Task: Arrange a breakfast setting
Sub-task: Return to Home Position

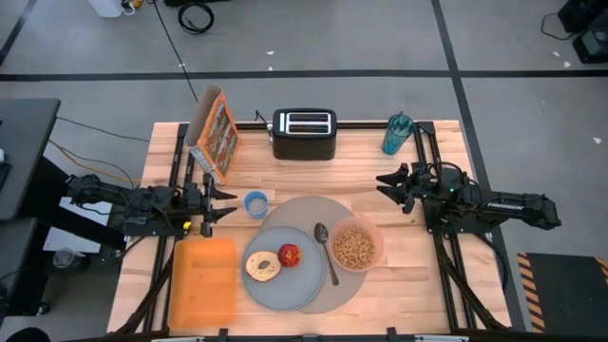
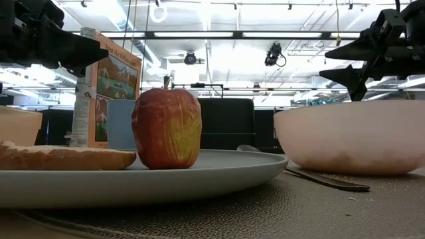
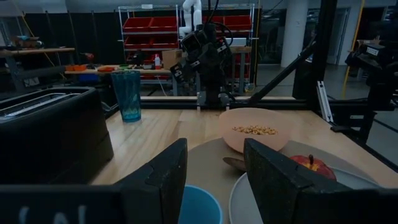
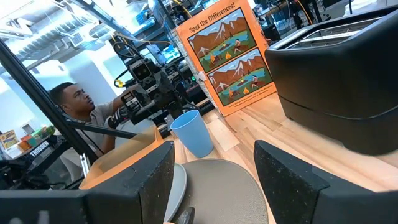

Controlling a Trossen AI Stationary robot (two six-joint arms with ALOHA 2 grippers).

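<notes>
A round grey mat [image 1: 306,211] lies at the table's middle front. On it rests a blue-grey plate [image 1: 285,287] carrying a toasted bagel [image 1: 261,266] and a small red apple [image 1: 289,255]. A metal spoon [image 1: 326,249] lies on the mat between the plate and a pink bowl of cereal [image 1: 356,244]. My left gripper [image 1: 233,203] hovers open at the table's left, pointing level toward the middle, beside a blue cup [image 1: 256,203]. My right gripper [image 1: 380,186] hovers open at the right, above the mat's far right edge. Neither touches anything.
A black toaster [image 1: 304,133], a cereal box [image 1: 217,133] and a teal tumbler [image 1: 398,133] stand along the far edge. An orange tray [image 1: 202,278] lies at the front left. A person [image 4: 74,106] shows behind the table's left side in the right wrist view.
</notes>
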